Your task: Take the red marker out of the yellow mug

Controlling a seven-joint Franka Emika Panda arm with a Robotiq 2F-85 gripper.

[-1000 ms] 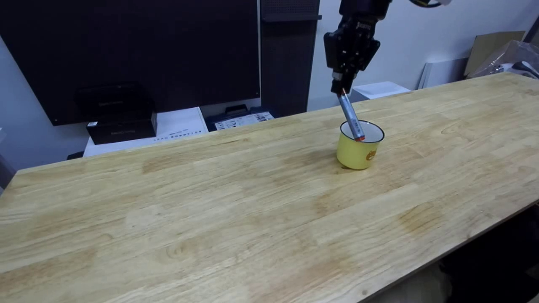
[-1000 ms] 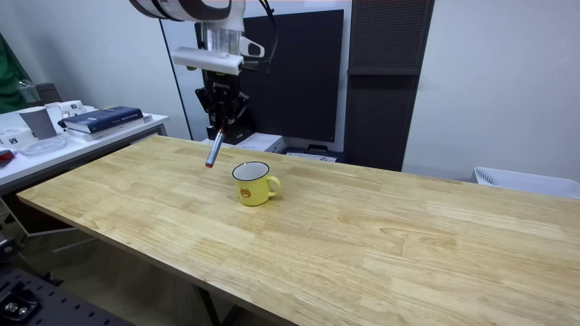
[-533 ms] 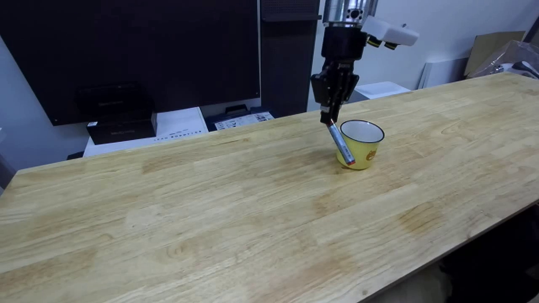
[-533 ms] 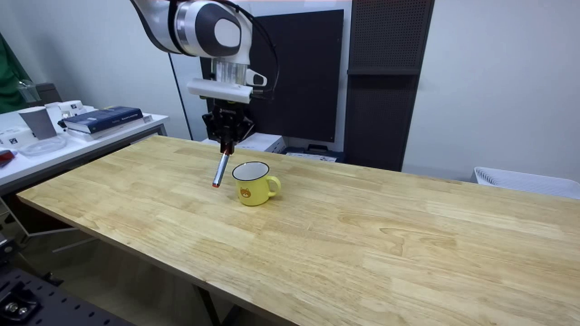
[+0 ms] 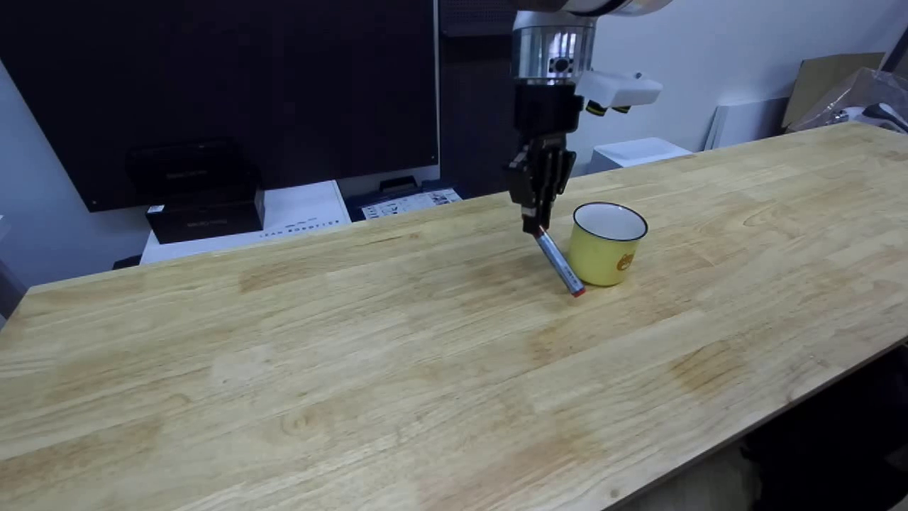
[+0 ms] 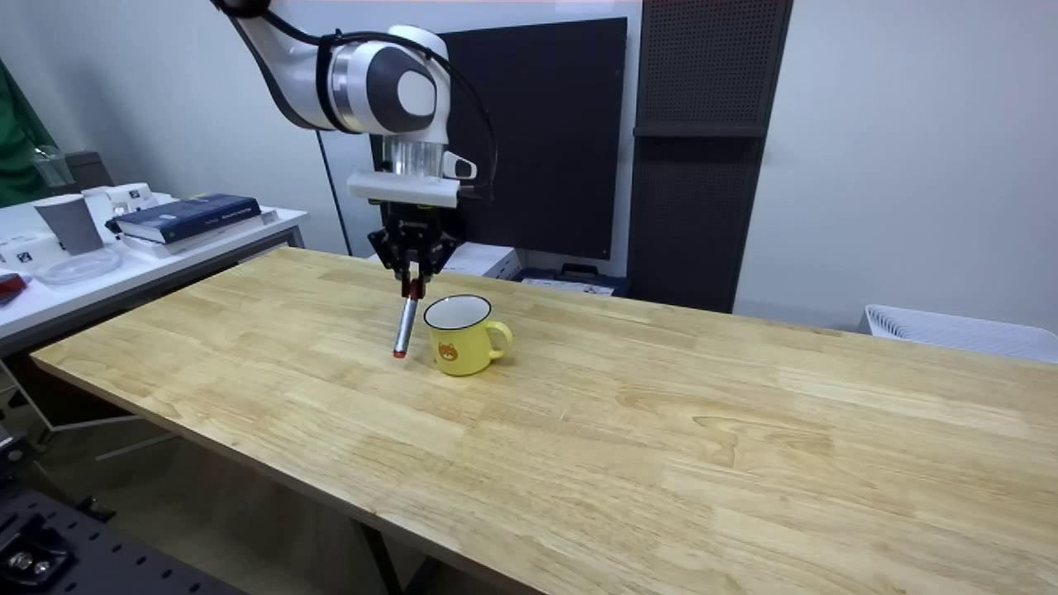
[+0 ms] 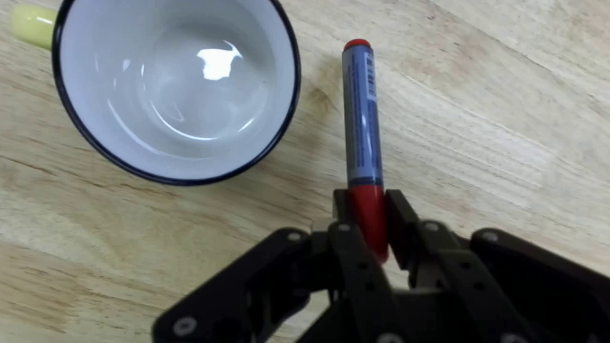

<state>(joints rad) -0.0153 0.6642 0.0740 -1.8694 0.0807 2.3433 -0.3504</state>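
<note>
Toward the back edge of the counter (image 5: 369, 355), beside the yellow mug (image 5: 600, 259), the gripper (image 7: 368, 209) clasps the red marker (image 7: 363, 114), which could topple and roll if released so tilted.

The arm (image 6: 355, 87) extends into an exterior view from the upper left, slopes down rightward and meets an upright wrist (image 6: 412, 157). The wrist is silver (reflections noted on its surface), with a white bracket (image 6: 403, 189) mounted crosswise at its lower end. The gripper (image 7: 370, 209) points downward in both exterior views, close to vertical. In the wrist view its black linkages (image 7: 267, 267) splay to both sides; the fingers (image 7: 342, 205) stand nearly parallel, narrowly apart, clamped on what they hold.
</note>
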